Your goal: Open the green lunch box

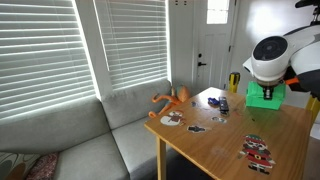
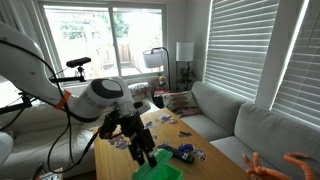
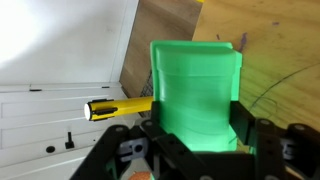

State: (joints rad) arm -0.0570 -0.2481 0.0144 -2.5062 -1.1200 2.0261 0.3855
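The green lunch box (image 1: 265, 96) is a bright green plastic box that stands at the far end of the wooden table (image 1: 225, 140). It also shows at the bottom of an exterior view (image 2: 160, 172). In the wrist view the green lunch box (image 3: 195, 85) fills the middle, its ridged top facing the camera. My gripper (image 3: 196, 128) reaches down over it, with one black finger on each long side of its near end. Both fingers lie against the plastic. The gripper also shows in both exterior views (image 2: 146, 152) (image 1: 268, 84).
A yellow-and-black upright object (image 3: 118, 107) stands just beside the box. An orange toy (image 1: 172, 100) and several small figures and stickers (image 1: 256, 150) lie on the table. A grey couch (image 1: 80, 135) runs along the table's side. A white door is behind the table.
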